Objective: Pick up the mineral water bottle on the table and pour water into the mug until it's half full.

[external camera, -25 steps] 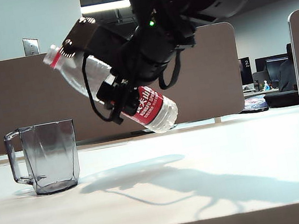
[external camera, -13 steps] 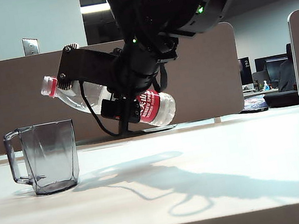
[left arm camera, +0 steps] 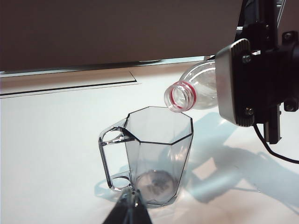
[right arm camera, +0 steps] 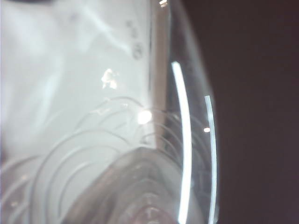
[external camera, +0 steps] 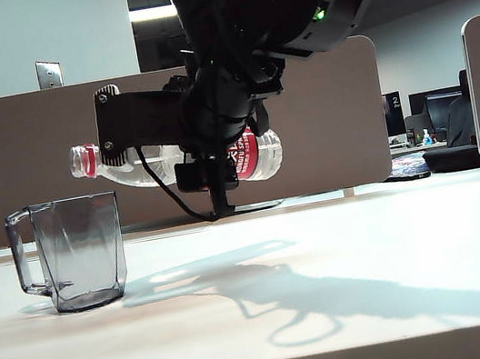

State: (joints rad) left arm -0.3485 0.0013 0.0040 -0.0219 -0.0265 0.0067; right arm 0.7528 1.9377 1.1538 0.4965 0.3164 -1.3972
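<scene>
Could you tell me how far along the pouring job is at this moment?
Done: the right gripper has the mineral water bottle lifted off the table, uncapped. In hand: it lies almost level, mouth above the mug's rim. Left: no stream shows and the mug looks empty. The left gripper waits beside the mug.

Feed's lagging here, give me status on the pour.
Right gripper shut on bottle, level, mouth above mug. No water in mug yet. Left gripper idle by mug. Nothing blocking.

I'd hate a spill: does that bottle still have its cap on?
No, the mineral water bottle shows an open mouth with only its red neck ring, just above the mug.
</scene>
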